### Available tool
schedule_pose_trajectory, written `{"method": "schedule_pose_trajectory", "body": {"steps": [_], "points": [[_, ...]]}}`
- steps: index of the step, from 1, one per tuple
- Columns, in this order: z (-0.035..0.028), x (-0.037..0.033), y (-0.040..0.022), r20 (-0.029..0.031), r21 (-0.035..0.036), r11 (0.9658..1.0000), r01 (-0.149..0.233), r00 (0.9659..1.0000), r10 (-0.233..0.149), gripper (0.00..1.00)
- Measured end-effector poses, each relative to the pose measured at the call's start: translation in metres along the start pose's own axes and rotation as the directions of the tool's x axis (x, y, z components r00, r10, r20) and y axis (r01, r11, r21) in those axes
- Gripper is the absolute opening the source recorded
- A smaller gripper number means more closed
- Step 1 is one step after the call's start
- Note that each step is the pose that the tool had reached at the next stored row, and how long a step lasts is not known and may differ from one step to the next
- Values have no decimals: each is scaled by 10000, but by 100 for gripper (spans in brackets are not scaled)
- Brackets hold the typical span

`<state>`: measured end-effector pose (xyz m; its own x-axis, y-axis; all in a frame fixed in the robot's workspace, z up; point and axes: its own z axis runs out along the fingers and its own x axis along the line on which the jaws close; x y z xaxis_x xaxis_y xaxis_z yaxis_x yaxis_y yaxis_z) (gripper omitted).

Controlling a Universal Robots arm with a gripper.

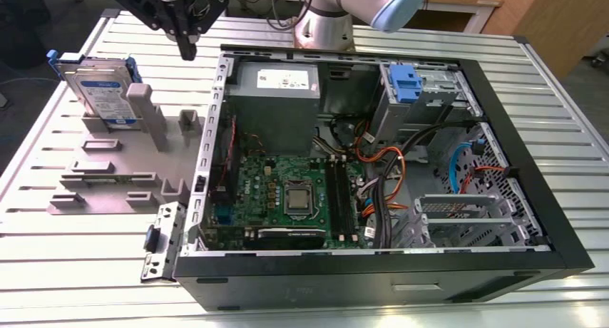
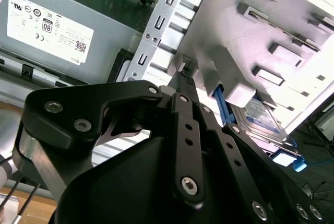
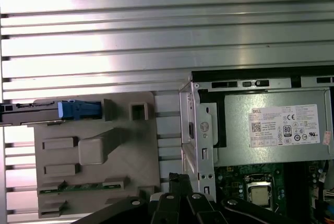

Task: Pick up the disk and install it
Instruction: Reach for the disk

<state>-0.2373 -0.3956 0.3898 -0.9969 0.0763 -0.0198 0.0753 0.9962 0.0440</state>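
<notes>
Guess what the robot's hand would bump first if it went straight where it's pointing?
The hand would probably meet the slatted metal table, in the gap between the grey holder block and the computer case. Depth is unclear; it might clip the case instead.

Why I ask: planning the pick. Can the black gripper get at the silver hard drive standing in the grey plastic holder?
Probably yes: the black gripper hangs near the upright silver hard drive, above the grey plastic holder, with nothing between them.
</notes>
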Motion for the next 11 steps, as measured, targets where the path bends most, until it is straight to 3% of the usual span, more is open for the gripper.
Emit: {"method": "schedule_pose_trajectory", "body": {"steps": [11], "points": [[0,46,-4,0,0,10000,2,10000,-2,11]]}}
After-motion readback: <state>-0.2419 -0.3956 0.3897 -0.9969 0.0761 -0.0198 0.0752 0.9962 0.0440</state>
